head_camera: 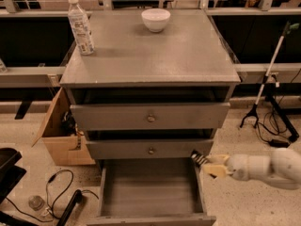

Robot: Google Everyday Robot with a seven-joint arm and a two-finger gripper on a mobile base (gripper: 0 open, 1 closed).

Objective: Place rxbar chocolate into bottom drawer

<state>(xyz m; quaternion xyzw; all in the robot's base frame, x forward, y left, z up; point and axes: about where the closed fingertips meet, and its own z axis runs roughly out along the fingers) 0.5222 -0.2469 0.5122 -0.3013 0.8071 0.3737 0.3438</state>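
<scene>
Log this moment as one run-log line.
claw: gripping rxbar chocolate, by right wall of bottom drawer | bottom drawer: open, bar not yet inside | cabinet top: bottle, bowl

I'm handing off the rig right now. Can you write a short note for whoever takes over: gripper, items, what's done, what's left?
Gripper: shut on the rxbar chocolate, low on the right, by the bottom drawer's right wall.
Bottom drawer: pulled open, bar not in it.
Done: bar in grasp, drawer open.
Left: carry the bar over the drawer, lower it and release.
</scene>
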